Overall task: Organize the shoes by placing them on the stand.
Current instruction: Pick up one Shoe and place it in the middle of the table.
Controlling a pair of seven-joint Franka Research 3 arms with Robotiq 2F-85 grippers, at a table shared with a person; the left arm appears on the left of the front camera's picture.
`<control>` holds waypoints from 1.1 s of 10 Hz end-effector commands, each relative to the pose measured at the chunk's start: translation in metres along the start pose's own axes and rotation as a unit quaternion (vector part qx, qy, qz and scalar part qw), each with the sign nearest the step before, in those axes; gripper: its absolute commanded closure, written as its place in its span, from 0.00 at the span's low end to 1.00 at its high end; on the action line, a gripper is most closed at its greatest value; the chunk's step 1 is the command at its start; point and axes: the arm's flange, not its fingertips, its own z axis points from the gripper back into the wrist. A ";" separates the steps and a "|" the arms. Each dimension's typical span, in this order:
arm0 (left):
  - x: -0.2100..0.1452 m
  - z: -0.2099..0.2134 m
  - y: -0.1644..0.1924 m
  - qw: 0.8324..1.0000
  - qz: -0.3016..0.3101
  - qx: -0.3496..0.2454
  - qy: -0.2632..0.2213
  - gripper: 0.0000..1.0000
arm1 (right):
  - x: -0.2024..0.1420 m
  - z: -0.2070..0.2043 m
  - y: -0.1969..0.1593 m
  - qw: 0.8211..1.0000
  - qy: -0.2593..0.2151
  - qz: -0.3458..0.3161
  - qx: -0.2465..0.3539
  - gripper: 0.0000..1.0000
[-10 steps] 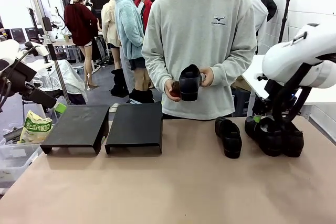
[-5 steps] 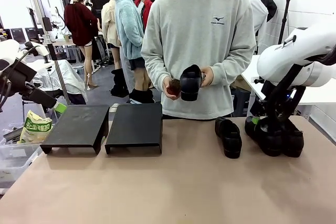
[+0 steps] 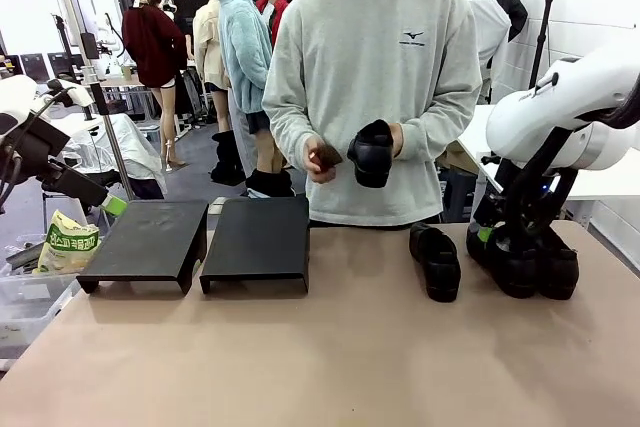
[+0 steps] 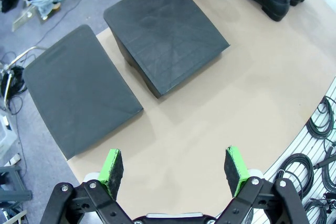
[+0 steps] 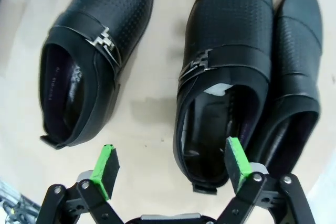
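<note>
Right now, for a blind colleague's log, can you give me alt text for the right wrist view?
The open right gripper, black with green pads, hangs over three black perforated shoes on a tan table: a buckled lone shoe to one side, and a buckled middle shoe pressed against a third shoe. One pad overlaps the middle shoe's heel.
</note>
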 end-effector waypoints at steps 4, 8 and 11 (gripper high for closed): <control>0.000 0.000 0.000 1.000 -0.003 0.000 0.000 0.00 | 0.012 -0.034 0.004 0.999 0.043 -0.025 -0.016 0.00; 0.000 0.000 0.000 1.000 -0.003 0.000 0.000 0.00 | 0.021 -0.055 -0.002 0.998 0.063 -0.017 -0.012 0.00; 0.000 0.000 0.000 1.000 -0.003 0.000 0.000 0.00 | 0.021 -0.058 -0.001 0.997 0.070 -0.027 -0.011 0.53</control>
